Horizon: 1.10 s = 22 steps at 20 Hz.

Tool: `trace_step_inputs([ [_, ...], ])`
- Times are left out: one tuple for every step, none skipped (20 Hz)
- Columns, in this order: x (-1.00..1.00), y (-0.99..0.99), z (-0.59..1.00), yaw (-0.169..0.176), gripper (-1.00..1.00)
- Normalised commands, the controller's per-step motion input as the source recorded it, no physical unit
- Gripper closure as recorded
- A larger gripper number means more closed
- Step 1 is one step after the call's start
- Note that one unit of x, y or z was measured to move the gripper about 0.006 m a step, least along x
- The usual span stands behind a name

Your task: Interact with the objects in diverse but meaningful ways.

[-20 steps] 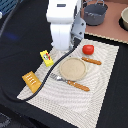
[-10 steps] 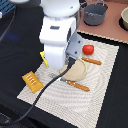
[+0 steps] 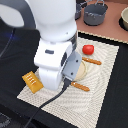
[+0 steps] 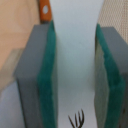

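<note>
Right now the white fish-like piece sits between my green pads, which touch it on both sides; my gripper is pinched on it. A small black fork-shaped mark shows on its near end. In the exterior view my arm hides the grasp. The red tomato-like ball lies at one o'clock from the tan plate, the orange ridged block at nine o'clock, both on the striped mat. A grey pot stands beyond, at twelve o'clock.
</note>
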Motion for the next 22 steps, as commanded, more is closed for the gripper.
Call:
trace_step_inputs([
  [0.71, -0.68, -0.05, -0.035, 1.0],
  [0.71, -0.67, -0.1, -0.04, 1.0],
  [0.81, -0.53, -0.17, -0.032, 1.0],
  [0.79, -0.36, -0.22, -0.019, 1.0],
  [0.75, -0.22, -0.29, -0.013, 1.0],
  [0.62, -0.25, -0.37, -0.014, 1.0],
  [0.55, -0.25, -0.43, -0.011, 1.0],
  [0.53, -0.24, -0.46, -0.011, 1.0],
  [0.53, -0.24, -0.47, -0.011, 1.0],
  [0.49, -0.25, -0.48, -0.013, 1.0],
  [0.51, -0.21, -0.43, -0.006, 1.0],
  [0.51, -0.13, -0.36, 0.0, 1.0],
  [0.47, -0.03, -0.28, 0.0, 1.0],
  [0.39, 0.0, -0.25, 0.0, 1.0],
  [0.33, 0.0, -0.21, 0.0, 1.0],
  [0.31, 0.0, -0.13, 0.0, 1.0],
  [0.28, 0.0, 0.0, 0.002, 1.0],
  [0.09, 0.0, 0.11, 0.005, -1.0],
  [0.06, 0.0, 0.48, 0.0, -1.0],
  [0.06, 0.0, 1.0, 0.0, -1.0],
  [0.16, 0.0, 1.0, 0.0, -1.0],
  [0.22, 0.05, 1.0, 0.0, -1.0],
])
